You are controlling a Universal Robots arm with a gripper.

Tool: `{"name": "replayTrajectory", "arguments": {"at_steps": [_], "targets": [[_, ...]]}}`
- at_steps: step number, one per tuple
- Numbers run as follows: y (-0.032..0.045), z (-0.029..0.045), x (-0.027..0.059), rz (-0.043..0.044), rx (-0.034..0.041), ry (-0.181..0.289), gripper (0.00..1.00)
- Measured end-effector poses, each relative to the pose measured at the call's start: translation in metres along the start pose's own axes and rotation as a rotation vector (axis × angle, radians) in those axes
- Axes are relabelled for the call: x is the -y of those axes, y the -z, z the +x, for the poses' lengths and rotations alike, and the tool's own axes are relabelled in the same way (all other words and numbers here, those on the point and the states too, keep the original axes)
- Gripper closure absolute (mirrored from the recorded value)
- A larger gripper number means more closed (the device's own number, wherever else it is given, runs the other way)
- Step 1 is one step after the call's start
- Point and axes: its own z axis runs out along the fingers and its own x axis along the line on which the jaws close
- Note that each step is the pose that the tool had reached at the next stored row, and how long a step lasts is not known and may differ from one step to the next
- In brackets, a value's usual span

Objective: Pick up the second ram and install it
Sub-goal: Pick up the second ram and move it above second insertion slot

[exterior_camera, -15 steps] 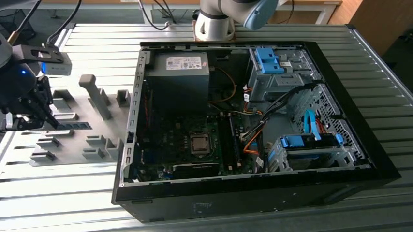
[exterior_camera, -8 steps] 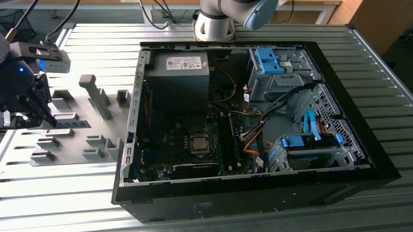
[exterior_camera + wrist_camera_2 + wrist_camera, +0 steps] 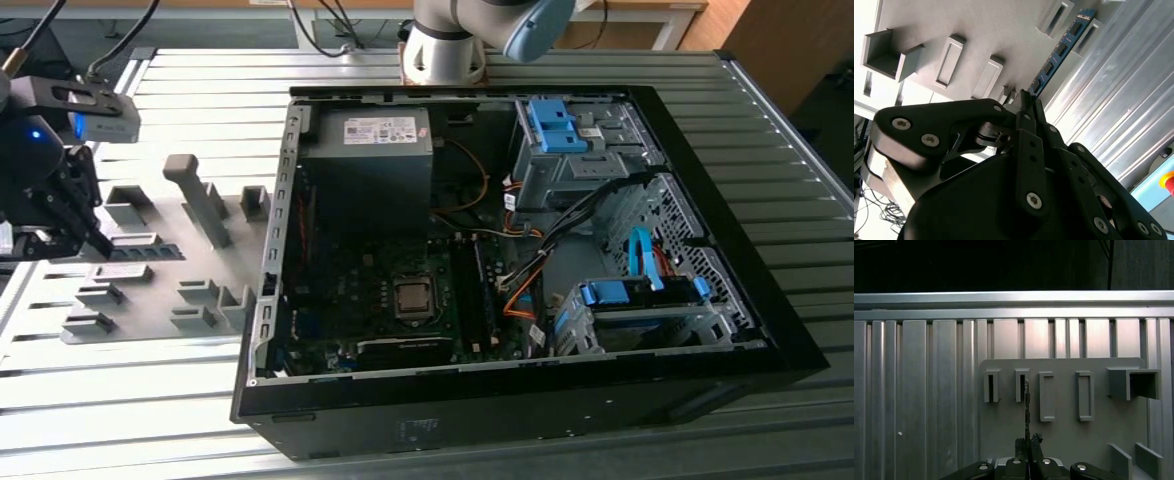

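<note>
The second ram (image 3: 142,249) is a thin green-blue stick with dark chips, lying level close over the grey fixture plate (image 3: 160,300) at the exterior view's left. My gripper (image 3: 88,244) is shut on one end of it. In the second wrist view the ram (image 3: 1059,50) runs out from the closed fingertips (image 3: 1024,102) toward a slotted grey block (image 3: 1085,36). The first wrist view has the ram (image 3: 1027,405) edge-on, rising from the gripper (image 3: 1028,442) to a slot block (image 3: 1021,385). I cannot tell whether the ram touches the fixture.
The open black computer case (image 3: 747,300) lies to the exterior view's right of the fixture, with its motherboard (image 3: 400,300), power supply (image 3: 367,150) and blue drive latches (image 3: 554,125) showing. Grey fixture blocks (image 3: 207,205) stand around the ram. The arm's base (image 3: 447,45) is behind the case.
</note>
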Motion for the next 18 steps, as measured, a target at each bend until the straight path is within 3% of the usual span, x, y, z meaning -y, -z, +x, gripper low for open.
{"name": "replayTrajectory", "arguments": {"at_steps": [18], "targets": [[0.0159,-0.0002,-0.0001,0.0,0.0,0.0,0.86]]}}
